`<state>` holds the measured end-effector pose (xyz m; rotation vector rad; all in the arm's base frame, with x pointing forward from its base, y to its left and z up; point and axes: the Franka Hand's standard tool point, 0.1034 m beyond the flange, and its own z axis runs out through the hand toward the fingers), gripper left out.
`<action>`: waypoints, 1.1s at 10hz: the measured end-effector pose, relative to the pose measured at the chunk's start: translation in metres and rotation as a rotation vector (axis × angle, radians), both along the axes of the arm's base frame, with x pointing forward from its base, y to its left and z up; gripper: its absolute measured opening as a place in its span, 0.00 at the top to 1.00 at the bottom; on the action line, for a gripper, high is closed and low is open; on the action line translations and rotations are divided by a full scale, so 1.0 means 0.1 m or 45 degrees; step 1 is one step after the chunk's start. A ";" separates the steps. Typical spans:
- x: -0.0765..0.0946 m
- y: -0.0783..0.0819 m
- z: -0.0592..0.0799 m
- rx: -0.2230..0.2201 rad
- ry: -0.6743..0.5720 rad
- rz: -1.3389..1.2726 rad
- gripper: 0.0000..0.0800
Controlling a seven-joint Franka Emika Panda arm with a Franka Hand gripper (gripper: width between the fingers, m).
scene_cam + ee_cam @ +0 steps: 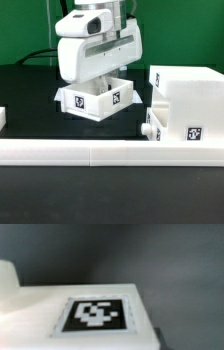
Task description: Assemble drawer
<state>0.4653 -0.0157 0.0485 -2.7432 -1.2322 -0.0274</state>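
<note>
My gripper point(100, 82) reaches down from above into a small white open-top tray point(95, 100) at the table's middle. Its fingertips are hidden behind the tray's wall, and it looks shut on that wall. The tray carries black-and-white tags on its two near sides. The wrist view's lower left is filled by a white face of the tray point(40, 303) with one tag point(96, 314), very close and blurred, and no fingers show there. The big white cube housing point(185, 100) stands at the exterior view's right, apart from the tray, with a tag low on its front.
A long low white rail point(110, 152) runs across the front of the table. A small white part point(150, 128) sits against the housing's lower left side. Another white piece point(3, 118) shows at the exterior view's left edge. Green backdrop behind.
</note>
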 end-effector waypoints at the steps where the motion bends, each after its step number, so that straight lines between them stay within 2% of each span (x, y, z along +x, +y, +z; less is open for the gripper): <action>1: 0.05 -0.07 0.03 -0.004 -0.022 0.210 0.94; 2: 0.10 -0.13 0.06 -0.008 -0.033 0.324 0.94; 6: 0.09 -0.16 0.03 -0.001 -0.067 0.665 0.94; 7: 0.11 -0.20 0.03 -0.016 -0.079 0.800 0.94; 11: 0.29 -0.17 0.09 -0.037 -0.092 0.852 0.94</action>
